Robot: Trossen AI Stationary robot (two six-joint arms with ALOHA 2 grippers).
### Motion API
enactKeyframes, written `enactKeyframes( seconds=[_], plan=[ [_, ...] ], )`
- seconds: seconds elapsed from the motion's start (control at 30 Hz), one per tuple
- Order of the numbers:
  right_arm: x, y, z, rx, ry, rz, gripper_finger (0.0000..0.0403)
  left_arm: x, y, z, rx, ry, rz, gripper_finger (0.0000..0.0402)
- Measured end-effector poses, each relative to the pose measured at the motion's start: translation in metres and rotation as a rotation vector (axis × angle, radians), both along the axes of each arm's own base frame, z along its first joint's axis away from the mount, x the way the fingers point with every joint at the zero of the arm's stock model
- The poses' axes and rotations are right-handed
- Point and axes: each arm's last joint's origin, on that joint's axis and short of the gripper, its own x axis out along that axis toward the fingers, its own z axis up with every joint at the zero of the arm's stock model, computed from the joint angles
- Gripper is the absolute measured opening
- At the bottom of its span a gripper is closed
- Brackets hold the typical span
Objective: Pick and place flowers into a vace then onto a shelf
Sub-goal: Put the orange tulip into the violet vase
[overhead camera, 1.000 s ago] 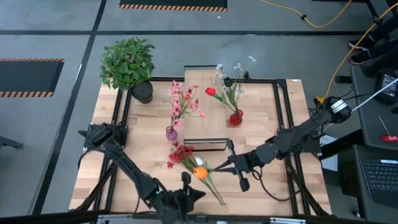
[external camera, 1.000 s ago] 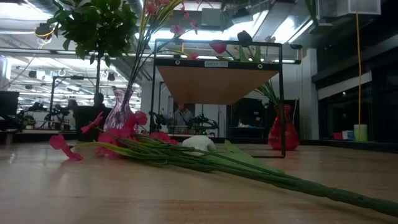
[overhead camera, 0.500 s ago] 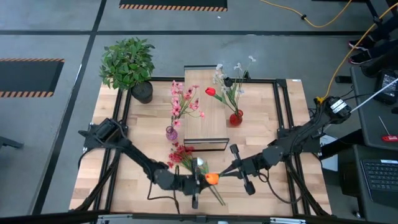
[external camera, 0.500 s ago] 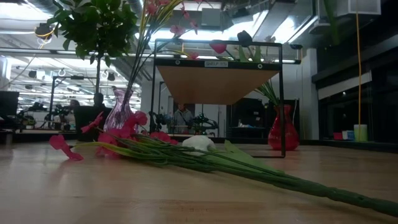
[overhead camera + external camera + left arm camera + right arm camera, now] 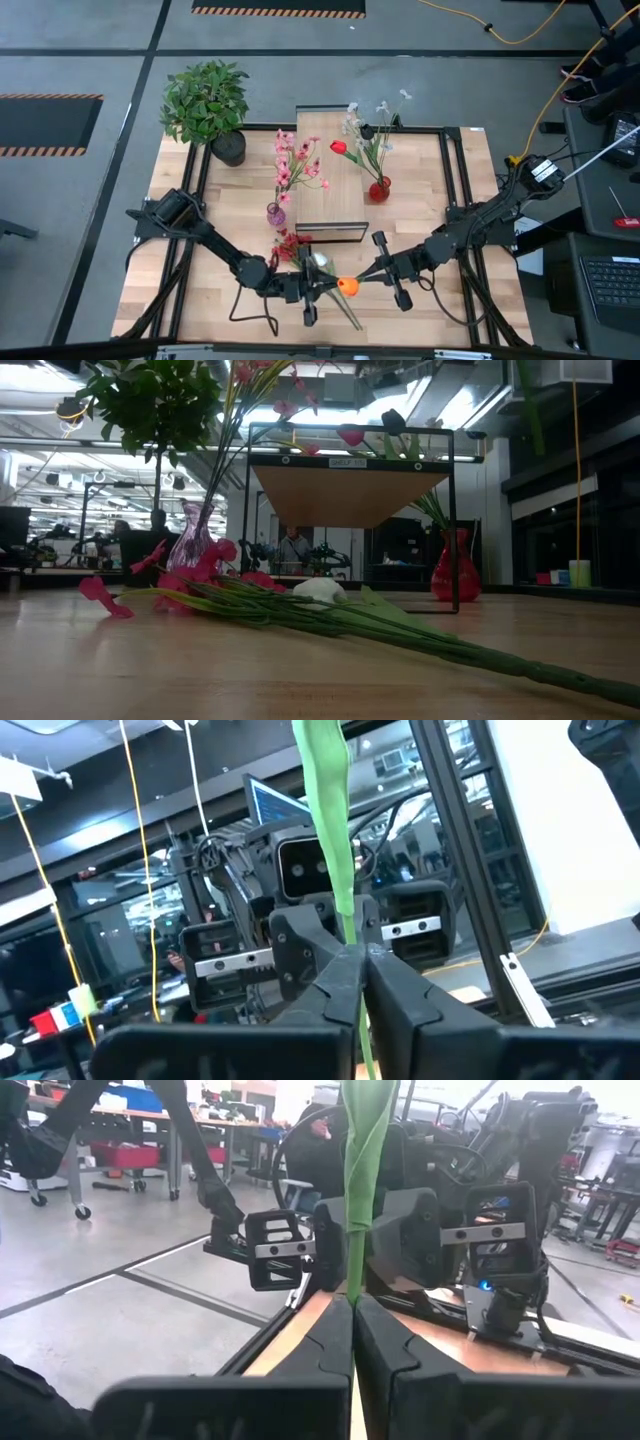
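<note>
Tabletop (image 5: 460, 185): both claws, left gripper (image 5: 318, 286) and right gripper (image 5: 362, 279), clamped on orange flower (image 5: 346, 287); loose flowers (image 5: 295, 250) beside.

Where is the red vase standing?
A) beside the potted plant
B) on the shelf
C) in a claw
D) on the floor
B: the high view shows the red vase standing on the shelf, away from both claws.
</note>
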Motion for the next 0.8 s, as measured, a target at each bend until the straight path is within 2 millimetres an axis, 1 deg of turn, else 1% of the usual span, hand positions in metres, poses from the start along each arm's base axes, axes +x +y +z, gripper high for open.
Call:
enactKeyframes(
  seconds=[0.17, 0.57, 0.7, 0.8],
  plan=[
    [0.000, 0.000, 0.000, -0.010, -0.003, 0.000, 0.0000, 0.000, 0.000, 0.000, 0.000, -0.001, 0.001, 0.0048],
    [0.000, 0.000, 0.000, -0.013, -0.010, 0.000, 0.0000, 0.007, 0.012, 0.002, 0.007, -0.029, -0.011, 0.0157],
    [0.000, 0.000, 0.000, -0.018, -0.011, 0.000, 0.0000, 0.007, 0.012, 0.003, -0.003, -0.033, -0.014, 0.0180],
    [0.000, 0.000, 0.001, -0.033, -0.018, -0.001, 0.0000, 0.012, 0.016, 0.006, -0.054, -0.046, -0.015, 0.0189]
  ],
)
